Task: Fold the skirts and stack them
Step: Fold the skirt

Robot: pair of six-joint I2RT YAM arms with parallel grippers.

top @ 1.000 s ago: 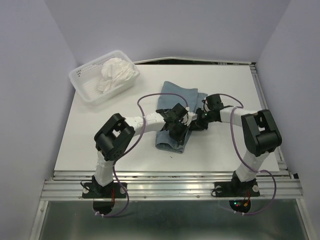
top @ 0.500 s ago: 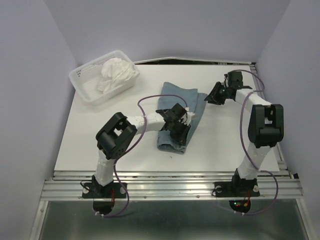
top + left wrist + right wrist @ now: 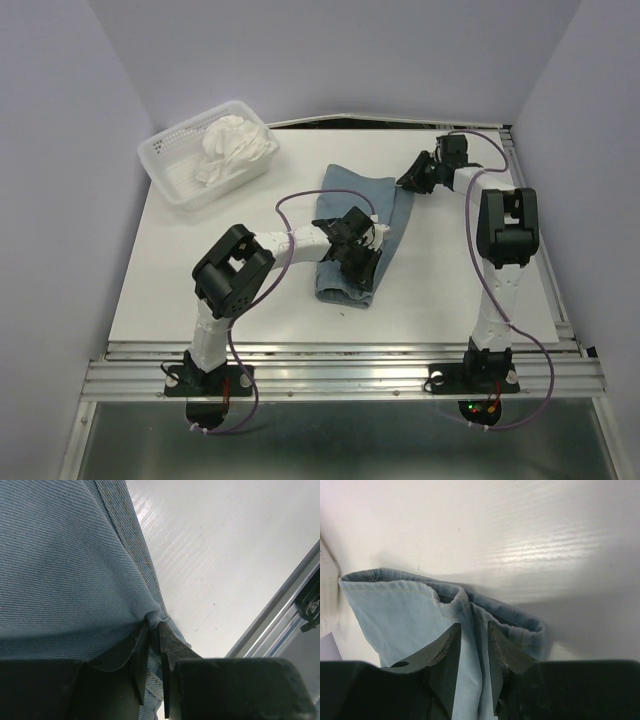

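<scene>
The blue-grey skirt (image 3: 352, 205) lies partly folded at the table's middle. My left gripper (image 3: 354, 264) is on its near part, shut on the skirt's hemmed edge; in the left wrist view the cloth (image 3: 65, 570) is pinched between the jaws of that gripper (image 3: 154, 626). My right gripper (image 3: 414, 178) is at the skirt's far right corner. In the right wrist view that gripper (image 3: 474, 625) has its jaws part open around a raised fold of the blue cloth (image 3: 395, 610). The white ruffled skirt (image 3: 236, 145) lies bunched in the basket.
The white mesh basket (image 3: 168, 183) stands at the table's far left corner. The white table (image 3: 190, 280) has a metal rail (image 3: 340, 352) along its near edge. Purple walls enclose the left, right and back.
My right arm has swung from the skirt's middle out to its far right corner. My left gripper has stayed in place on the skirt's near part.
</scene>
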